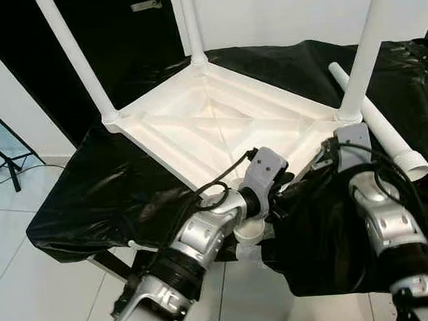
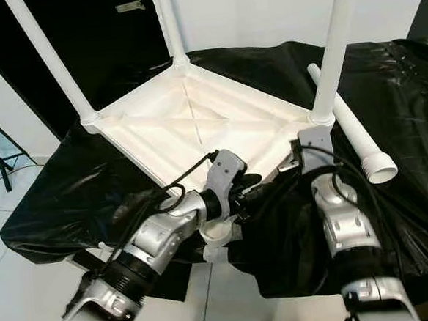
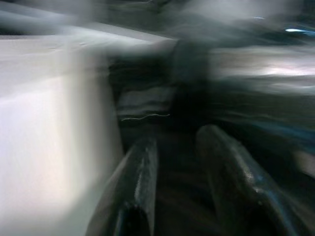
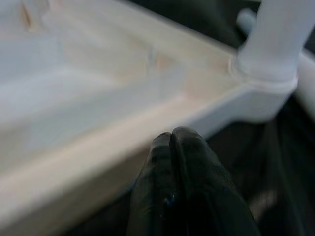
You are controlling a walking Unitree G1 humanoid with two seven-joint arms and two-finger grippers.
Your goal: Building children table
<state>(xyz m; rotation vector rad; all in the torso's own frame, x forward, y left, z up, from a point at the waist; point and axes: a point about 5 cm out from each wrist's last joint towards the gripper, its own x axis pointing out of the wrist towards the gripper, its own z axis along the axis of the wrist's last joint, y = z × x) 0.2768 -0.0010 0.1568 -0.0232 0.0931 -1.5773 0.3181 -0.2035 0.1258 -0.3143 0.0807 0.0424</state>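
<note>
- The left gripper [image 3: 172, 196] sits at the near corner of the upturned tabletop [image 1: 219, 123], by the empty leg socket [image 1: 250, 233]; its blurred fingers stand slightly parted around nothing.
- The right gripper [image 4: 172, 147], fingers pressed together and empty, hovers just beside the tabletop's right rim.
- Three legs [image 1: 359, 55] stand fitted; the fourth leg [image 1: 380, 123] lies loose on the black sheet [image 1: 78, 207], further right.
- Judged step: fitting the last leg. Next, a gripper must fetch it.
- The head views give the layout; the right wrist view alone shows shut fingers.
</note>
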